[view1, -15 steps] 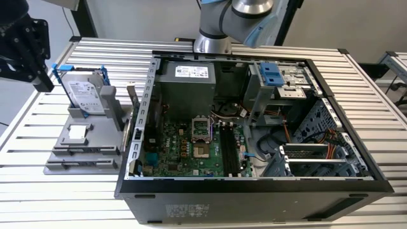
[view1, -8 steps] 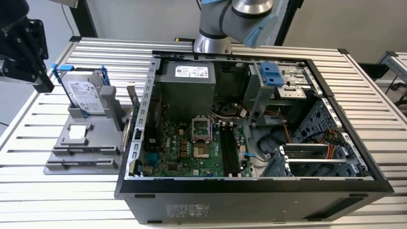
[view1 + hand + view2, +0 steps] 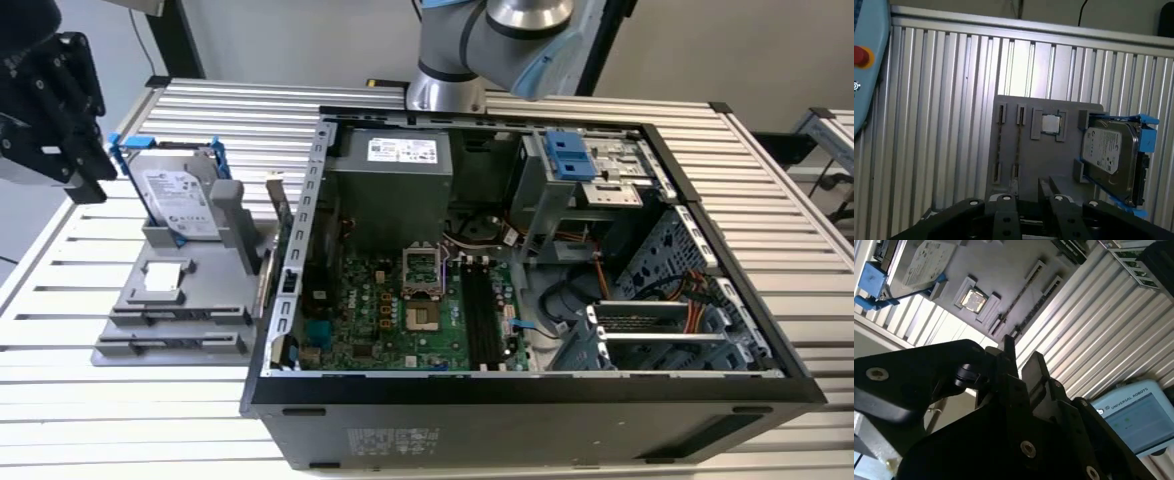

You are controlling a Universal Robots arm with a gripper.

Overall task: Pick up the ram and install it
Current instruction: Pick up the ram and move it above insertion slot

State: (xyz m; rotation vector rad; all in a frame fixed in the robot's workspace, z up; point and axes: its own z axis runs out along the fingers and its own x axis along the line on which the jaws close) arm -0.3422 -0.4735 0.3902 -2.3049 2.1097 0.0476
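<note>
First wrist view: gripper (image 3: pixel 1048 183) hanging over the grey holder (image 3: pixel 1054 160), fingers fully open, nothing clamped between. Just ahead of the fingertips, the ram (image 3: pixel 1018 145), standing on edge in a long slot of that holder and seen as a thin line between two end clips. Alongside it, on the side away from the processor chip (image 3: pixel 1049 124), a second slot (image 3: pixel 999 145) of the same kind. Off to one side of the tool, the hard drive (image 3: pixel 1109 155), upright in its blue frame.

Second wrist view: fingers (image 3: pixel 1034 367) apart, with bright strips of the slatted table (image 3: pixel 1094 325) showing through the gap. Ram well beyond the tips, untouched, seated in the holder.

Exterior view: tool raised above and beside the holder, close to the hard drive's end of it. Well apart from the tool, the open computer case (image 3: pixel 534 400), with the motherboard (image 3: pixel 400 300) and its memory slots (image 3: pixel 481 310) lying inside.

Judged as the approach before the pick: nothing lifted, nothing installed.

A grasp here probably calls for turning the pads to face the stick's flat sides, a straight descent over its middle clear of the end clips, and a gentle close, since so thin a board would likely tip or flex under a skewed pinch.
</note>
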